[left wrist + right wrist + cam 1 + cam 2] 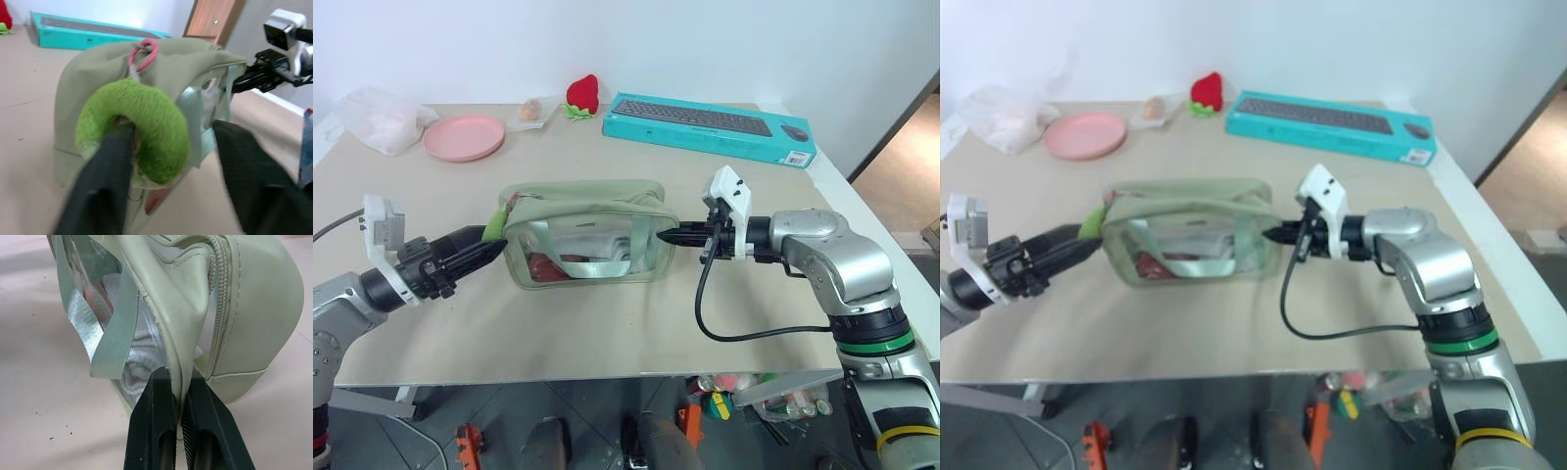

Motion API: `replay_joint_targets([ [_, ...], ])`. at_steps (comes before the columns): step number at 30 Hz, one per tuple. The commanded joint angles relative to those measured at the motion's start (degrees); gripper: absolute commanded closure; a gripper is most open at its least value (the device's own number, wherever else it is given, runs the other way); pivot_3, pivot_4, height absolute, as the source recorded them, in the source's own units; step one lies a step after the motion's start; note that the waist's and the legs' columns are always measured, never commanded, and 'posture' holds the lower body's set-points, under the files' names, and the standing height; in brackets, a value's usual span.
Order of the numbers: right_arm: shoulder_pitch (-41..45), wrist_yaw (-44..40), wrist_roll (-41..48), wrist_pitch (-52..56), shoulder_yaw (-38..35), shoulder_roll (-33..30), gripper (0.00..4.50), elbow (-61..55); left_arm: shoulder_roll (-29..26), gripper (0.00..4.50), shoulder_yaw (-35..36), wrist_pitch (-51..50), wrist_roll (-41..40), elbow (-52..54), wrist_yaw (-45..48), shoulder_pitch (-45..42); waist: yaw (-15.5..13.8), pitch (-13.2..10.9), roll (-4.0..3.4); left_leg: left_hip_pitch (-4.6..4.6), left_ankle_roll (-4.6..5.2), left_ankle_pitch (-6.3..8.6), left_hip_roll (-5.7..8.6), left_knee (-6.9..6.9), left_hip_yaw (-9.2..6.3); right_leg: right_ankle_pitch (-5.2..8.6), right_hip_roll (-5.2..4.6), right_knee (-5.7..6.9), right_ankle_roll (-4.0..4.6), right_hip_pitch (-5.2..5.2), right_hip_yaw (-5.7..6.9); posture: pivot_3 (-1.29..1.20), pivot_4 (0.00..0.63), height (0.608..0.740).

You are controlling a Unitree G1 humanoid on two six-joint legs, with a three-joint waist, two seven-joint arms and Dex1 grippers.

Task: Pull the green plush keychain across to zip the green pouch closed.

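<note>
1. Looking down from the head camera: sitting mid-table, the green pouch (585, 235), with the green plush keychain (495, 228) hanging at its left end. Reaching in from the left, the left gripper (481, 253), tips right at the keychain. Pinching the pouch's right end, the right gripper (668, 235), anchoring it. Lying well behind on the table, a pink plate (464, 136), a red plush strawberry (582, 95) and a teal keyboard box (709, 126).

2. Checking the left wrist camera: poking one finger (105, 181) through the hole of the fuzzy ring (142, 127), with the other finger (249, 171) standing apart on the far side. Not clamped on the plush at this moment, so the grasp looks unfinished. Hanging just above the ring, a pink loop (143, 53) tying it to the zipper.

3. Checking the right wrist camera: fingers (156, 426) squeezed tight on a fold of the pouch's end wall, just beside the zipper track (222, 284).

4. Doing this step well, as a judgement: closing fully on the ring's body before pulling, then drawing level along the zipper line toward the anchored end, holding the right grip firm so the pouch is not dragging or buckling.
</note>
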State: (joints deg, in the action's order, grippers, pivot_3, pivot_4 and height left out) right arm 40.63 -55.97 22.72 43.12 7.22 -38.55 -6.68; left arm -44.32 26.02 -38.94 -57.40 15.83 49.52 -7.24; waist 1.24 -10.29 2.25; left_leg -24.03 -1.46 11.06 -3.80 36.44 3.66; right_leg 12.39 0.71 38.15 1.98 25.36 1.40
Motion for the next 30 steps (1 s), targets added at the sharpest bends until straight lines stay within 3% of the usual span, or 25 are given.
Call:
replay_joint_targets([
  [1,0.1,0.0,-0.4,-0.7,0.5,0.0,4.5,-1.6,-1.9,3.56,3.4,-0.7,-3.5,3.2,1.3,-1.1,0.0,0.0,0.0,0.0,0.0,0.0,0.0,0.0,0.0,0.0,0.0,0.0,0.0,0.0,0.0,0.0,0.15,0.74],
  [2,0.1,-0.1,-0.5,-0.7,0.6,0.0,4.5,-1.6,-2.1,4.02,3.7,-0.7,-3.6,3.4,1.4,-1.2,0.0,0.0,0.0,0.0,0.0,0.0,0.0,0.0,0.0,0.0,0.0,0.0,0.0,0.0,0.0,0.0,0.15,0.74],
  [4,0.3,0.0,-0.6,-0.8,0.7,0.2,4.5,-1.4,-2.6,4.47,4.3,-0.5,-4.1,3.3,1.3,-1.8,0.0,0.0,0.0,0.0,0.0,0.0,0.0,0.0,0.0,0.0,0.01,0.0,0.0,0.0,0.0,0.0,0.15,0.74],
  [9,0.4,-0.2,-0.9,-1.0,0.8,0.4,4.5,-1.1,-1.8,4.47,4.0,0.2,-5.2,1.6,-1.4,-6.8,0.0,0.0,0.01,0.0,0.0,0.0,0.01,0.01,-0.02,0.0,0.01,0.0,0.0,-0.02,0.02,0.0,0.15,0.74],
  [16,1.0,-0.2,-1.3,-1.0,1.1,0.9,4.5,-1.0,4.1,4.47,-7.1,-0.8,-1.0,-2.4,-7.0,-21.8,0.0,0.0,0.05,0.05,0.0,-0.01,0.03,0.05,0.0,-0.04,0.11,0.01,-0.06,-0.09,-0.02,0.0,0.15,0.74],
  [21,0.5,0.4,-1.3,-0.5,0.6,1.0,4.5,-1.9,4.7,4.47,-18.0,-0.6,7.3,-1.8,-4.1,-22.5,0.3,0.0,0.05,0.17,0.0,0.0,0.03,-0.04,0.08,-0.05,0.12,0.01,-0.09,-0.07,-0.29,0.0,0.15,0.74],
  [25,-0.6,0.9,-0.8,0.4,0.0,0.5,4.5,-3.4,6.0,4.47,-17.5,-2.4,5.4,-2.0,-3.9,-23.3,0.3,0.0,0.05,0.17,0.0,0.0,0.02,-0.04,0.14,-0.05,0.13,0.03,-0.08,-0.06,-0.28,0.0,0.15,0.74],
  [30,-1.4,1.6,-0.4,1.0,-0.6,0.3,4.5,-4.3,3.7,2.88,-13.5,-3.2,3.3,-1.4,-2.7,-22.8,0.3,0.0,0.05,0.19,0.0,0.0,0.02,-0.03,0.14,-0.05,0.13,0.03,-0.09,-0.08,-0.28,0.0,0.15,0.74],
])
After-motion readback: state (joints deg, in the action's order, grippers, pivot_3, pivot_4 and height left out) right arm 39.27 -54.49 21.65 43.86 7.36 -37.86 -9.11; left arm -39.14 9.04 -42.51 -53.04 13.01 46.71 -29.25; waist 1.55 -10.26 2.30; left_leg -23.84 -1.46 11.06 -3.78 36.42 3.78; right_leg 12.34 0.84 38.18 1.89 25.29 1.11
